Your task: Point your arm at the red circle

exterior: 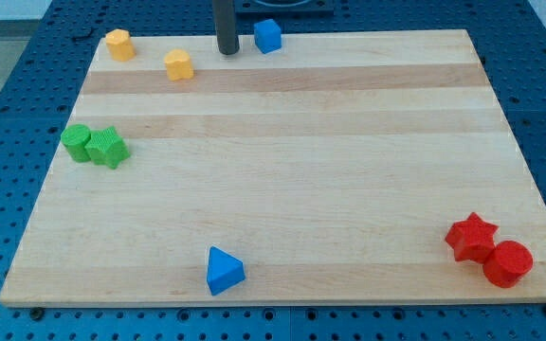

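The red circle [508, 263] is a short red cylinder at the view's bottom right, near the board's corner. A red star [471, 237] touches it on its upper left. My tip [227, 51] is the lower end of a dark rod at the view's top, left of centre. It stands far from the red circle, across the whole board. The tip sits between a blue cube [267, 35] on its right and a yellow block [179, 64] on its left, touching neither.
A second yellow block [118, 44] lies at the top left corner. A green cylinder [76, 141] and a green star-like block [108, 147] sit together at the left edge. A blue triangle [223, 270] lies near the bottom edge. The wooden board [292, 170] rests on a blue perforated table.
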Robot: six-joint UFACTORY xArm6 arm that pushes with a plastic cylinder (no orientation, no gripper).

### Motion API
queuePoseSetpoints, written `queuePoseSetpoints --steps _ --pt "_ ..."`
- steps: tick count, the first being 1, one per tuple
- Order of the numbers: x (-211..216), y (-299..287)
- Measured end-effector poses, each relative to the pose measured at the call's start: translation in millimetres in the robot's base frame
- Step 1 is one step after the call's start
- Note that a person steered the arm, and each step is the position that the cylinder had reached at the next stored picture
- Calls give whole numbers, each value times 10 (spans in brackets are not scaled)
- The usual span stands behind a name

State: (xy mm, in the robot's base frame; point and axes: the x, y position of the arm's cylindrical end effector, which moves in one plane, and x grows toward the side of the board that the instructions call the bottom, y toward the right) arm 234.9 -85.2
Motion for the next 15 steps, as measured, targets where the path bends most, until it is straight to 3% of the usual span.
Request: queuePoseSetpoints --steps 1,3,6,7,9,10,11,13,15 --pt "366 335" --pt "798 1592" --pt "1207 4261" --pt "1225 4305" --pt "2252 4155" --pt "2649 3783" --pt "2808 3498" --pt "3147 3524" --pt "3397 2718"
